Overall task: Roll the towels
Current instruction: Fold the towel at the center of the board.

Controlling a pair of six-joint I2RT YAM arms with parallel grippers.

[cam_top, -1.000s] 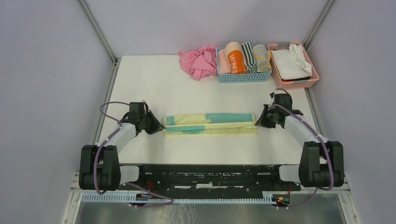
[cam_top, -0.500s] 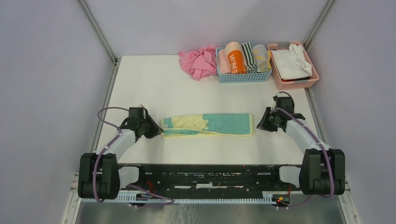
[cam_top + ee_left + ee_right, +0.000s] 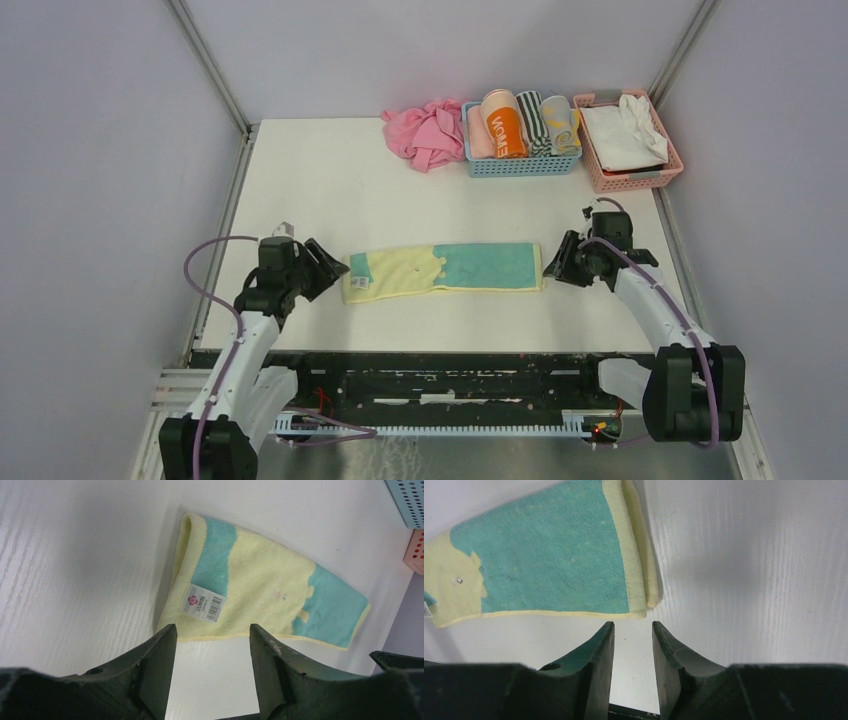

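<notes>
A pale yellow towel (image 3: 440,270) with a teal figure lies flat on the table as a long folded strip. My left gripper (image 3: 335,270) stands just off its left end, open, with only bare table between the fingers; the left wrist view shows the towel (image 3: 260,585) and its white label (image 3: 202,604) just beyond the left gripper (image 3: 212,630). My right gripper (image 3: 552,265) sits at the right end, open by a narrow gap and holding nothing; in the right wrist view the right gripper (image 3: 633,625) is just short of the towel's (image 3: 549,565) corner. A grey towel with yellow marks (image 3: 562,125) lies rolled in the blue basket.
At the back, a crumpled pink cloth (image 3: 425,132) lies beside a blue basket (image 3: 520,167) holding several rolled towels. A pink basket (image 3: 630,180) with white cloth (image 3: 622,135) stands at the back right. Metal rails run along both table sides.
Both grippers have opened and let go of the towel's ends. The towel has settled flat on the table. The left gripper has drawn back to the left.
</notes>
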